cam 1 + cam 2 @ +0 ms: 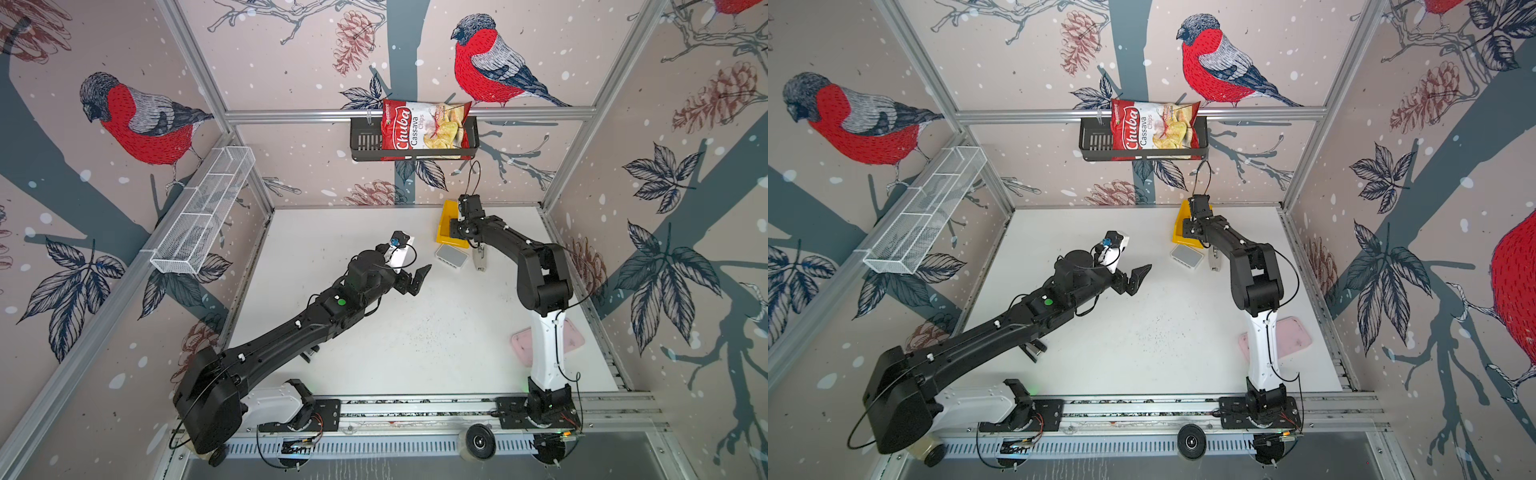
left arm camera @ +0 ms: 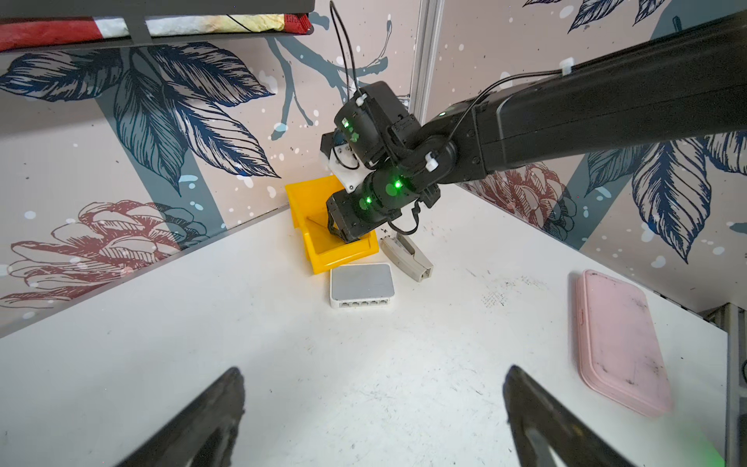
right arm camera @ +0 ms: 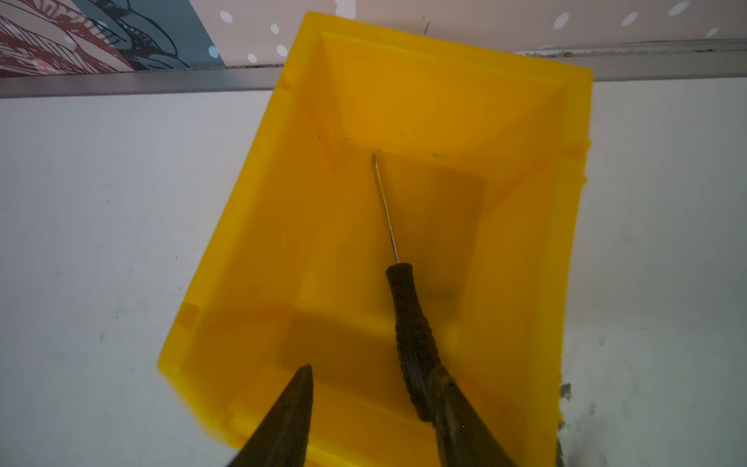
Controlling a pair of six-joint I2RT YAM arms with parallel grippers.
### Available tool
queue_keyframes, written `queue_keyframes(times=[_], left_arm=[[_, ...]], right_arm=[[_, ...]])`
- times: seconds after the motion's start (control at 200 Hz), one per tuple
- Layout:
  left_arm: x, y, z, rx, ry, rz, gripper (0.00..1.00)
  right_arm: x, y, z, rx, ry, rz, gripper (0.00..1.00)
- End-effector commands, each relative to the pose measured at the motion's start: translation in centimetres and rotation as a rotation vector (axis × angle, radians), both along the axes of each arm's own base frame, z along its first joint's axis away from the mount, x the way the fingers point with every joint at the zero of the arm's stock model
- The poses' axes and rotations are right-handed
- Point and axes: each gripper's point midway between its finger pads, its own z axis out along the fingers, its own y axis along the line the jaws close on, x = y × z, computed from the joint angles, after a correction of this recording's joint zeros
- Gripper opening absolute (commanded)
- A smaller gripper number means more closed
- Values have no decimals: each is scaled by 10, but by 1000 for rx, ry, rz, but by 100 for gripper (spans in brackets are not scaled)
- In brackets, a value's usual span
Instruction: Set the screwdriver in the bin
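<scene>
In the right wrist view the yellow bin (image 3: 404,101) fills the middle, standing by the back wall. Inside it is the screwdriver (image 3: 408,319), its black ribbed handle leaning against one finger and its thin shaft pointing down to the bin floor. My right gripper (image 3: 374,368) is open over the bin, with a wide gap between the other finger and the handle. In both top views the right wrist hangs over the bin (image 1: 446,224) (image 1: 1181,226) and hides the fingers. My left gripper (image 2: 374,368) (image 1: 417,278) is wide open and empty above mid-table.
A white network switch (image 2: 361,285) and a beige flat tool (image 2: 408,254) lie just in front of the bin. A pink case (image 2: 618,339) lies at the right. A black stapler (image 1: 1034,351) sits under the left arm. A black wall basket (image 1: 361,141) holds a chips bag; a white mesh basket (image 1: 203,212) hangs left.
</scene>
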Motion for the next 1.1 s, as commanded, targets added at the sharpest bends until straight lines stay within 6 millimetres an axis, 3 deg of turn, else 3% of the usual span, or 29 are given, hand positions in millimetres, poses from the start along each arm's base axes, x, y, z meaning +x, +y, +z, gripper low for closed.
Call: queue_keyframes(times=[0.0, 0.325, 0.5, 0.695, 0.805, 1.096], left_arm=[[4, 10, 19, -80, -51, 58, 98], [25, 68, 17, -186, -1, 224, 98], [33, 100, 8, -182, -17, 311, 96], [40, 138, -5, -154, -58, 385, 97], [48, 163, -25, -116, -55, 461, 97], [59, 236, -74, -15, -74, 699, 96]], right_arm=[[-3, 8, 22, 38, -54, 46, 58], [-52, 7, 81, 145, -227, 120, 87], [-84, -7, 109, 174, -319, 122, 95], [-110, -56, 133, 146, -445, -12, 98], [-125, -89, 137, 148, -494, -72, 100], [-169, -156, 107, 46, -574, -152, 100]])
